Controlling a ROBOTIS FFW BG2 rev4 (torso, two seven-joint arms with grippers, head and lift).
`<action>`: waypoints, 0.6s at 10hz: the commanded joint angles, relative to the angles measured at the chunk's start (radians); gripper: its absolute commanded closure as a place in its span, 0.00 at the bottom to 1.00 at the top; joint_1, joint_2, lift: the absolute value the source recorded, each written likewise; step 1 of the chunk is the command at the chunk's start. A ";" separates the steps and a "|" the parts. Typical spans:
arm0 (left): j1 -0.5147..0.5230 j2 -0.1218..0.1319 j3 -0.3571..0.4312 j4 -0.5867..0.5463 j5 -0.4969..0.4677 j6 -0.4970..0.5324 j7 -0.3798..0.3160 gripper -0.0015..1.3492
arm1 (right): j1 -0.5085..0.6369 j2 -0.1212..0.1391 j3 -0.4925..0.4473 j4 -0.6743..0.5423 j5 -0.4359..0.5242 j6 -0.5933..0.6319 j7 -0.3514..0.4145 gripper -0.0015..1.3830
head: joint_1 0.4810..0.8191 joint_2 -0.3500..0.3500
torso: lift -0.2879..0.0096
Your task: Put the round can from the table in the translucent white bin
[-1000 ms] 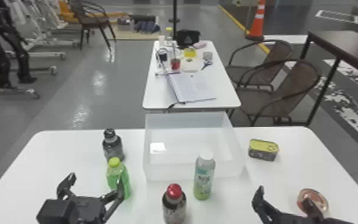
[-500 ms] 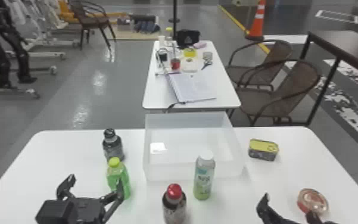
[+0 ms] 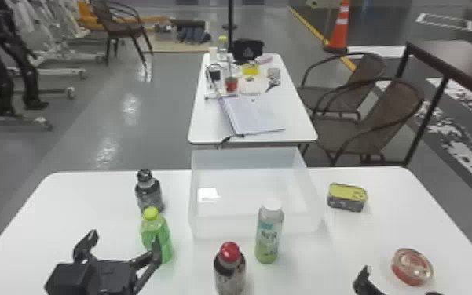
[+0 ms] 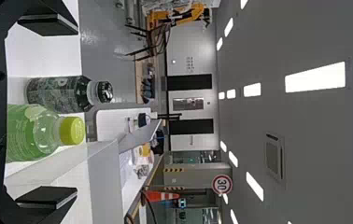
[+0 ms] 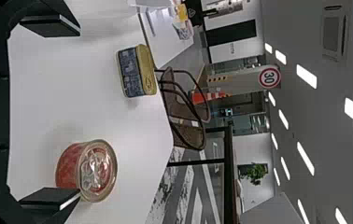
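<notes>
Item: round can (image 3: 411, 266), upright on white table (image 3: 89, 212), right of translucent white bin (image 3: 223, 228); right gripper (image 5: 79, 112) spread wide, the can off-centre toward its outer finger, which could knock it aside if advanced unaligned.

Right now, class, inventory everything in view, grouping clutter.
Near table: one, white, foreground
Bin: one, translucent white, near table's middle
Round can: one, red, near table's right
Tin: one, yellow and dark, right of bin
Bottles: four; black, green left of bin; red-capped, white-capped before it
Far table: one, white, beyond bin, with papers, clutter
Third table: one, brown, right edge
Chairs: three, brown, two right, one back left
Cone: one, orange and white, back right
Frames: several, white, back left
Left hand: one, black, foreground
Right hand: one, black, foreground
</notes>
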 commanded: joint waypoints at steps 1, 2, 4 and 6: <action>0.000 -0.003 0.001 0.002 0.004 0.002 0.000 0.07 | -0.012 -0.011 -0.012 0.037 -0.001 0.011 -0.016 0.06 | 0.20 0.50 | 0.63; 0.003 -0.003 0.004 0.002 0.009 0.002 0.002 0.07 | -0.020 -0.009 -0.027 0.059 0.006 0.020 -0.019 0.06 | 0.20 0.50 | 0.63; 0.008 -0.003 0.007 0.000 0.010 -0.001 0.003 0.07 | -0.054 -0.014 -0.046 0.108 0.028 0.023 -0.018 0.06 | 0.20 0.50 | 0.63; 0.011 -0.003 0.008 0.000 0.010 -0.003 0.003 0.07 | -0.096 -0.037 -0.046 0.151 0.022 0.025 -0.009 0.06 | 0.20 0.50 | 0.63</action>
